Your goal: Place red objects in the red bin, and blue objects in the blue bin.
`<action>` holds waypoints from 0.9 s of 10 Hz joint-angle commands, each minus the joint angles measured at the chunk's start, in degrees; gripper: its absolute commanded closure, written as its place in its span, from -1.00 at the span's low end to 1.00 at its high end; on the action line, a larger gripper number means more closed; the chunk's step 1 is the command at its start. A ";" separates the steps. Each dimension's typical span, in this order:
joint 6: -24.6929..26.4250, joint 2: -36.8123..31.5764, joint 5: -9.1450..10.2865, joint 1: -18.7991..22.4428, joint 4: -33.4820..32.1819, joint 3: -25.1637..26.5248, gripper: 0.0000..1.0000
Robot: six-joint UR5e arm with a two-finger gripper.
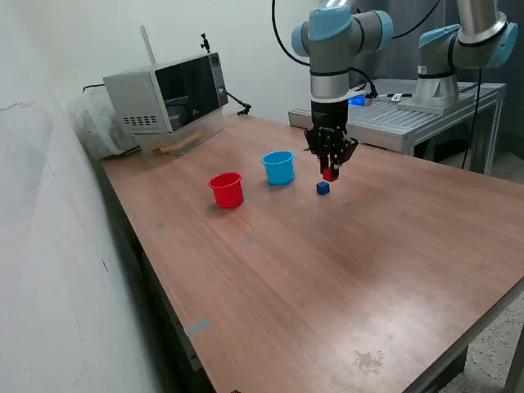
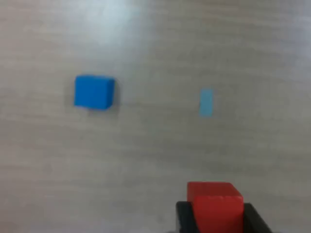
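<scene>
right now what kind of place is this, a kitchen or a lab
Probably a robotics lab: a second arm stands on a metal bench, and sorting props, a red cup and blue cup, share the table with a microwave.

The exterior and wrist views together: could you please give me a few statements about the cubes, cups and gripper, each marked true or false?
1. The gripper is holding a red cube. True; the wrist view shows the cube between its fingers.
2. A blue cube lies on the table. True.
3. The blue cube is inside the blue cup. False; it sits on the tabletop, to the exterior view's right of that cup.
4. The red cup is tipped on its side. False; it stands upright, mouth up.
5. The red cup stands to the exterior view's left of the blue cup. True.
6. The gripper hangs directly above the red cup. False; it is beyond the blue cup, near the blue cube.
</scene>
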 commanded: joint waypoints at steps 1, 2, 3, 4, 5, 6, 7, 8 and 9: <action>-0.81 -1.43 -0.23 -2.89 2.17 -5.99 1.00; -0.90 -1.43 -1.88 -4.29 2.61 -8.18 1.00; -0.82 -1.25 -3.12 -5.44 4.61 -11.33 1.00; -0.82 -0.21 -3.13 -7.19 6.11 -13.80 1.00; -0.90 1.63 -3.13 -8.43 6.22 -15.48 1.00; -0.82 2.69 -3.13 -10.53 6.30 -16.36 1.00; -0.82 4.71 -3.30 -11.77 6.39 -17.42 1.00; -0.82 5.86 -3.56 -12.39 6.31 -17.78 1.00; -0.82 6.48 -3.65 -12.92 6.30 -17.78 1.00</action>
